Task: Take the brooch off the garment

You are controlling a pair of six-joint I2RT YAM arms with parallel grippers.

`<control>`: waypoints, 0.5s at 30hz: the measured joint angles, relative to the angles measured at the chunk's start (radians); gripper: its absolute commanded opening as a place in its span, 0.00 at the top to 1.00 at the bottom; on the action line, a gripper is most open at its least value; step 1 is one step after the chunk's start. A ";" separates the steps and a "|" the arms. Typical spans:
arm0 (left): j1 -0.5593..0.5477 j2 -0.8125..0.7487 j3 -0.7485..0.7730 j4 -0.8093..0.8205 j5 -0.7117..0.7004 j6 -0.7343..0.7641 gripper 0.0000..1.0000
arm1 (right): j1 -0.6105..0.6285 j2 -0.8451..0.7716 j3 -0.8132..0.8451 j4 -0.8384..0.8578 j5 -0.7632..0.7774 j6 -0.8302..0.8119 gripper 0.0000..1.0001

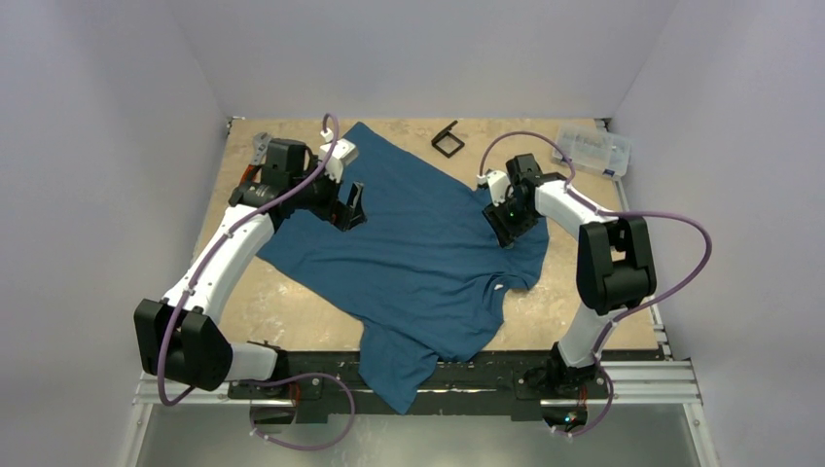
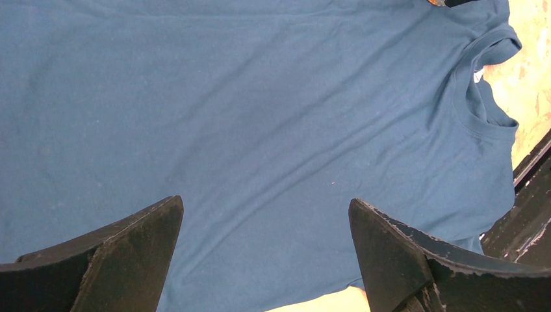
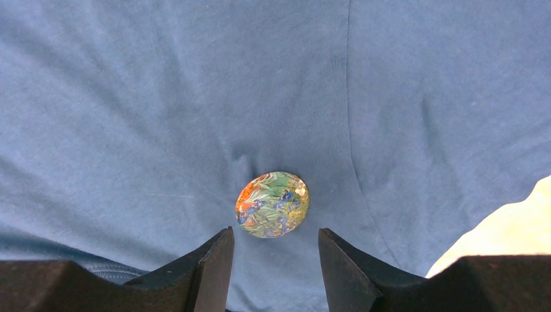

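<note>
The brooch (image 3: 272,204) is a round multicoloured disc sitting on the teal shirt (image 1: 428,263), right in front of the right gripper (image 3: 275,250), whose fingers are open a bit wider than the disc and not touching it. The left gripper (image 2: 263,250) is spread wide over plain cloth, off to the other side of the shirt, holding nothing.
</note>
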 measured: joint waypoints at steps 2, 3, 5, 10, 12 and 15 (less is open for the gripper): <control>0.000 0.000 -0.001 0.000 -0.001 -0.004 0.00 | 0.000 -0.001 -0.011 0.005 0.005 0.003 0.42; 0.000 0.000 -0.001 0.001 -0.001 -0.005 0.00 | 0.000 -0.001 -0.016 0.010 0.010 0.004 0.42; 0.000 0.000 -0.001 0.001 -0.002 -0.009 0.00 | 0.000 -0.001 -0.020 0.014 0.015 0.005 0.42; 0.000 0.000 -0.001 0.001 -0.003 -0.024 0.00 | 0.001 -0.001 -0.037 0.045 0.018 -0.003 0.47; 0.000 0.000 -0.001 0.002 -0.003 -0.029 0.00 | 0.002 0.000 -0.041 0.047 0.018 -0.012 0.48; 0.000 0.000 -0.001 0.001 -0.004 -0.030 0.00 | 0.003 0.002 -0.041 0.050 0.015 -0.032 0.46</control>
